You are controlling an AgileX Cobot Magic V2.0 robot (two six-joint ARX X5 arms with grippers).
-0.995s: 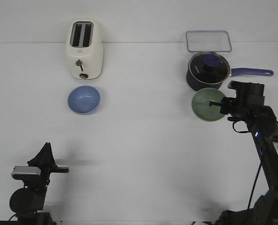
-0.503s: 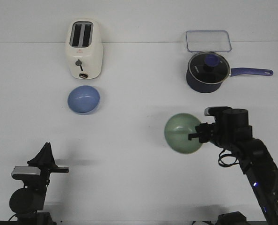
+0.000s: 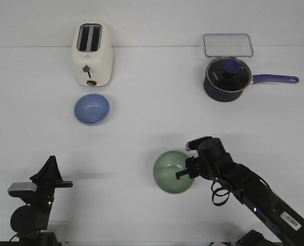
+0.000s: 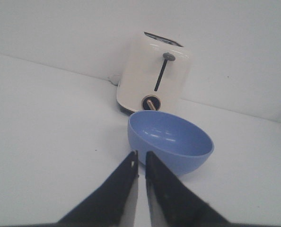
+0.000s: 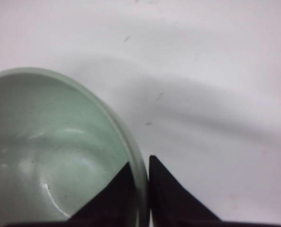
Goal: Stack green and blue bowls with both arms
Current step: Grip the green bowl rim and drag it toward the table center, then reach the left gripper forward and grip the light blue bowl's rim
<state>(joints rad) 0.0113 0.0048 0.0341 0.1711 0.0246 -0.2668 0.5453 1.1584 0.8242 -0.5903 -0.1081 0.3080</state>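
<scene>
Green bowl [image 3: 173, 172], pale sage, is held by the right gripper [image 3: 187, 171] near the front middle of the white table [image 3: 152, 128], whether lifted or resting on the surface cannot be told. In the right wrist view the two dark fingers [image 5: 166, 194] pinch the green bowl's rim [image 5: 131, 151], one inside the wall and one outside, so the hold is on a thin edge only. The blue bowl [image 3: 91, 109] sits upright on the table just in front of the cream toaster [image 3: 92, 54], well apart from the green bowl and to its left. The left gripper [image 3: 52, 177] is low at the near left corner; in the left wrist view its fingers [image 4: 157, 189] are pressed nearly together with only a slit between them, holding nothing, and the blue bowl [image 4: 170, 146] lies ahead of them with the toaster [image 4: 154, 75] close behind. A dark saucepan [image 3: 228, 78] with a glass lid and a clear container [image 3: 228, 45] stand at the far right, away from the work.

Judged stage: the green bowl is being set down at the front middle of the table, and stacking is not yet done.

Risks from here:
- A rim pinch gives little resistance to rotation, so the green bowl may swing or slip from the fingers during a fast move.
- A tilted or off-centre release could make one bowl catch the other's rim and tip rather than nest.
- The blue bowl is light and unrestrained, so a sideways nudge could push it against the toaster.
- If both arms converge on the blue bowl, they may collide.
</scene>
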